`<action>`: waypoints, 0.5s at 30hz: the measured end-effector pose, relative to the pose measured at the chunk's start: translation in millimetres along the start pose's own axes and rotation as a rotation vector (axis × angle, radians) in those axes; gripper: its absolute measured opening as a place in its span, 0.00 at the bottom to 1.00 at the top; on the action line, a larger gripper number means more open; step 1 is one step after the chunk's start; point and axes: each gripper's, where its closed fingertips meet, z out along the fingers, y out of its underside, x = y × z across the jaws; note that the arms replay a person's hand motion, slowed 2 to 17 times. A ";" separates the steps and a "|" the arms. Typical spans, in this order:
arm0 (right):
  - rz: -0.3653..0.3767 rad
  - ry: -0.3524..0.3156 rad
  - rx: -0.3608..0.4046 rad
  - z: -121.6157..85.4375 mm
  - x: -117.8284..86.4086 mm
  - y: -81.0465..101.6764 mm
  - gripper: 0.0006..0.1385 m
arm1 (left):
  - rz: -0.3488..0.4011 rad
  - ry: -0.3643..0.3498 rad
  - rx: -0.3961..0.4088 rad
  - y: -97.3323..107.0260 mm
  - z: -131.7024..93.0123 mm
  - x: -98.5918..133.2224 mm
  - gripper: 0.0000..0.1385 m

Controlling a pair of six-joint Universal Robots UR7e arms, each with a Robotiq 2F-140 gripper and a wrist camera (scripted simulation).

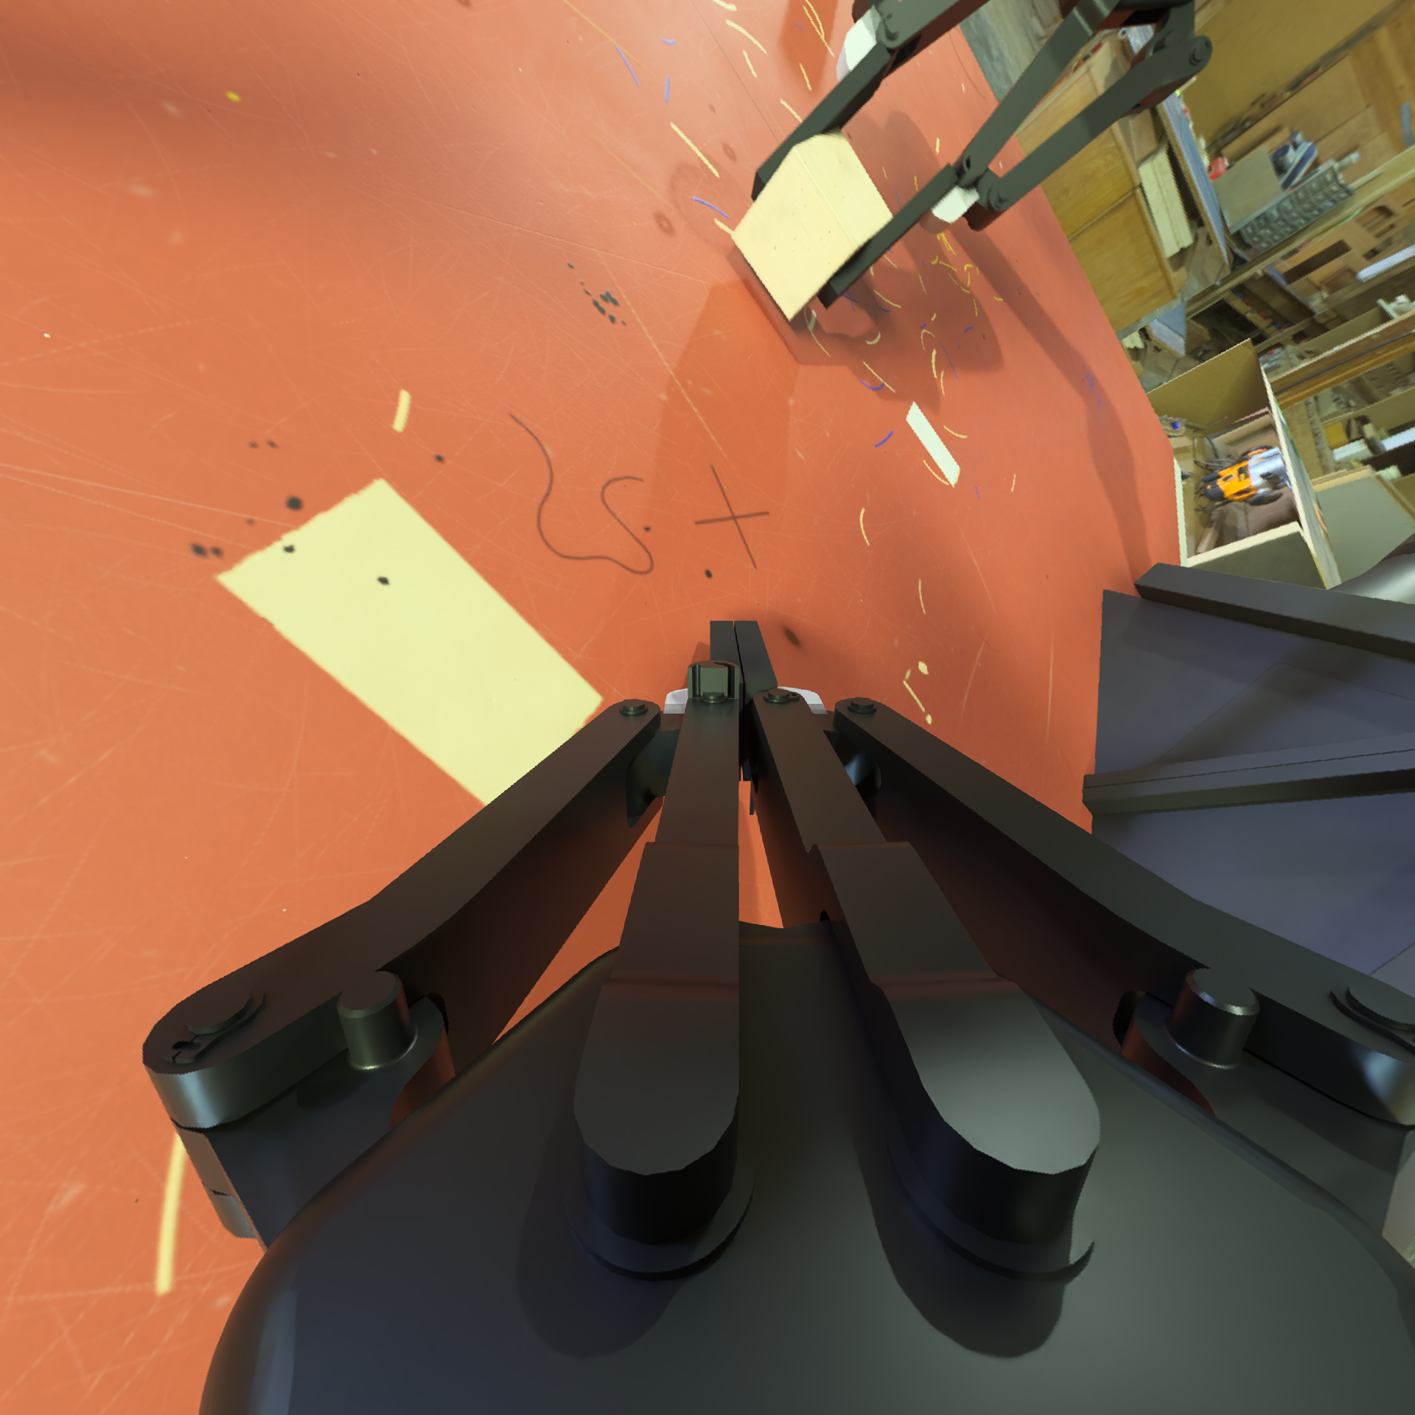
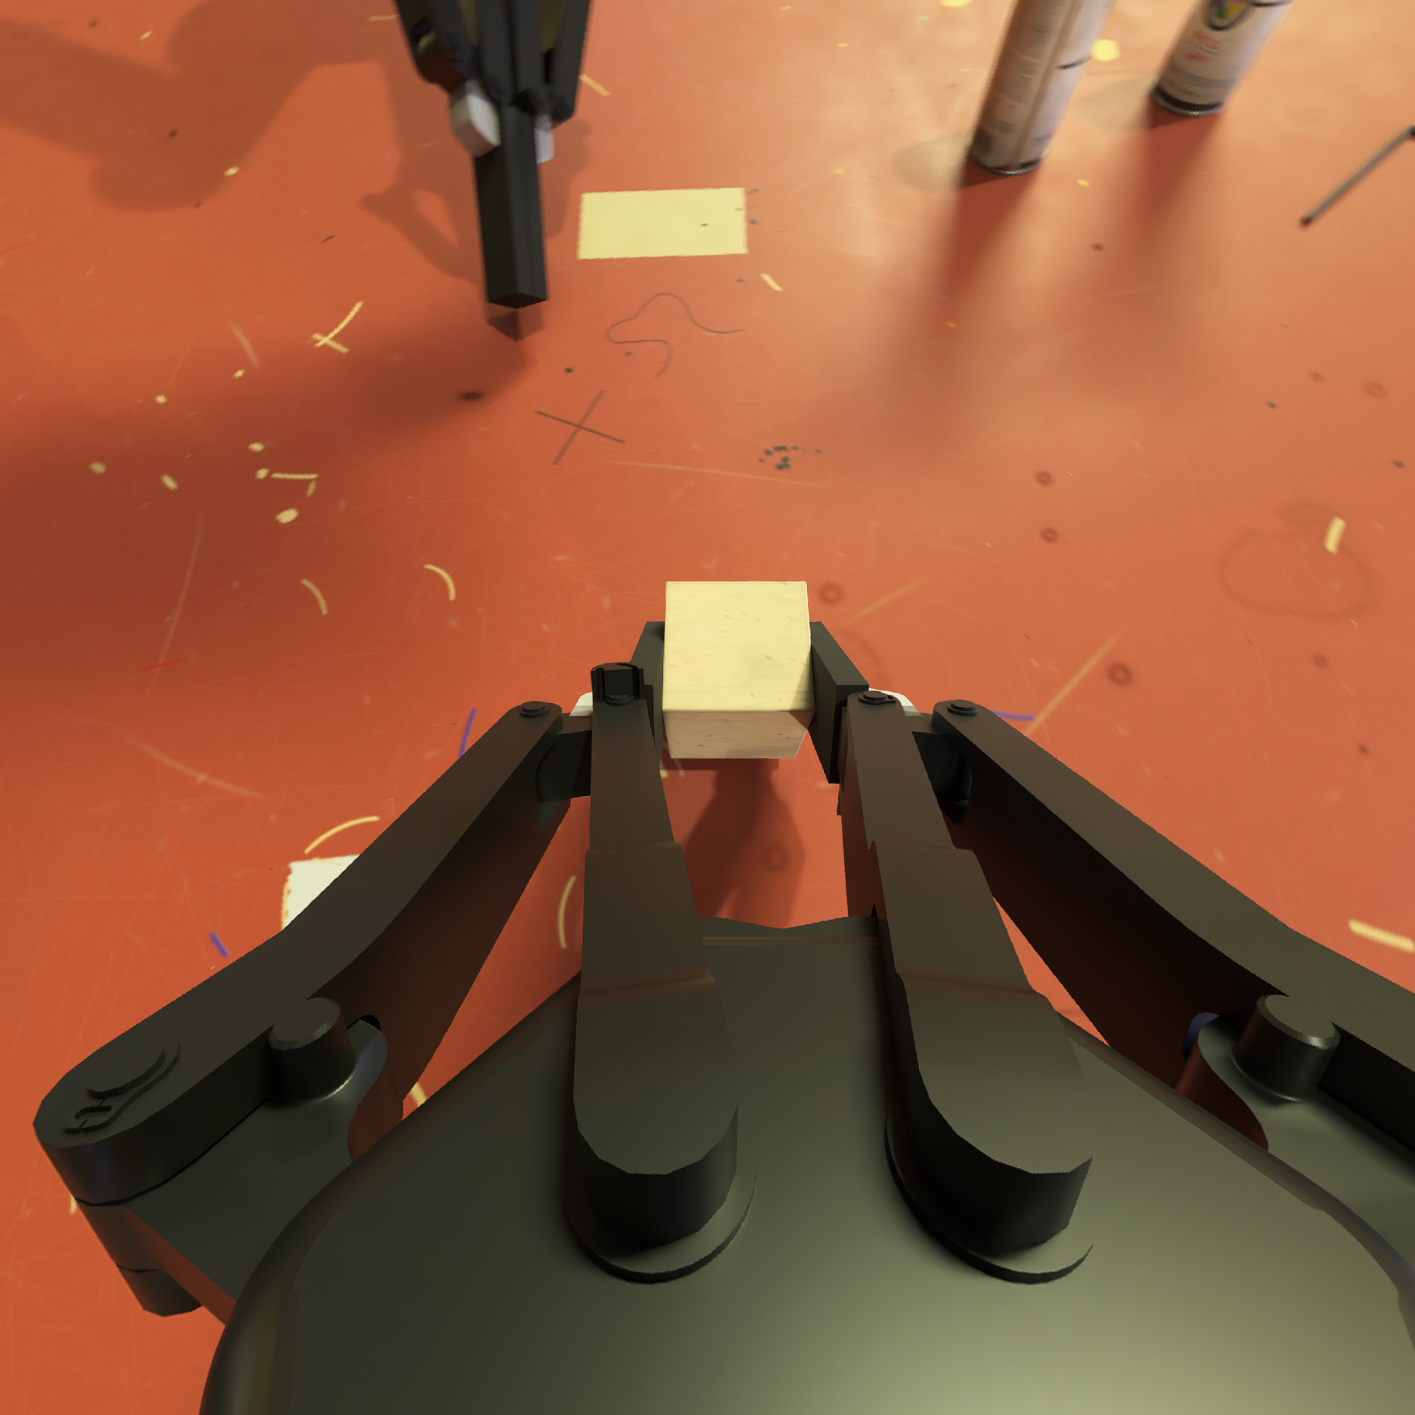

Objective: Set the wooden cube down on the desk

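A pale wooden cube (image 2: 735, 666) sits between the fingers of my right gripper (image 2: 735, 651), which is shut on it just above the orange desk (image 2: 995, 574). In the left wrist view the same cube (image 1: 812, 222) shows at the upper right, held by the right gripper (image 1: 796, 222), its lower corner close to the desk (image 1: 306, 268); whether it touches I cannot tell. My left gripper (image 1: 735, 639) is shut and empty, low over the desk. It also shows in the right wrist view (image 2: 517, 291) at the top, left of centre.
Two spray cans (image 2: 1026, 84) (image 2: 1210, 53) stand at the far right. A pale yellow rectangle (image 1: 406, 635) (image 2: 662, 222) marks the desk. A grey robot base (image 1: 1256, 766) is at the right, with workshop shelves (image 1: 1263, 191) beyond the desk's edge.
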 end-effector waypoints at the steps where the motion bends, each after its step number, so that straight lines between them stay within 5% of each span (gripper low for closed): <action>1: 0.024 0.014 0.009 -2.1 5.3 2.5 0.32 | -0.001 0.002 0.000 0.0 0.0 0.0 0.00; 8: 0.153 0.074 0.074 -13.9 27.2 16.9 0.32 | -0.002 0.003 0.000 0.0 0.0 -0.1 0.00; 15: 0.071 -0.030 0.086 -10.5 -6.1 11.9 0.32 | 0.005 -0.012 0.006 0.0 0.1 0.0 0.00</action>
